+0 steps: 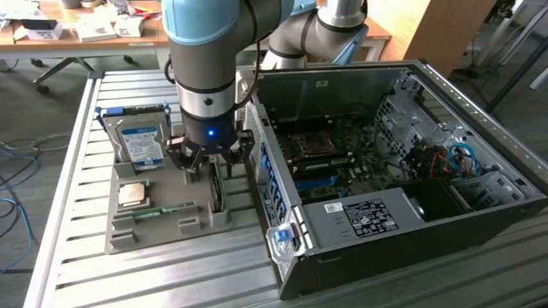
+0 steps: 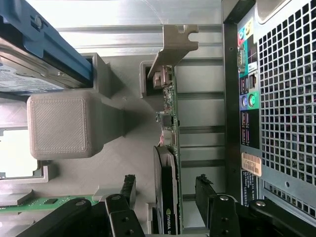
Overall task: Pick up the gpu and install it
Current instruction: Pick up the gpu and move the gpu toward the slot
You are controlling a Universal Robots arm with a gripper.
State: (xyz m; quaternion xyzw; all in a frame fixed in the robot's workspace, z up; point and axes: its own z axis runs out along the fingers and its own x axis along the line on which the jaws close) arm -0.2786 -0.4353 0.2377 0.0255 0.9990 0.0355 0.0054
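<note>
Exterior view gives you a slatted metal table with office desks behind; the arm points straight down at the grey tray, gripper spread astride the gpu standing edgewise there.

A gray holder lies on the slatted metal counter, just to the exterior view's left of an open computer case. In the holder, a blue-labelled hard drive sits at the far end. A tan square chip and a green memory stick lie nearer.
</note>
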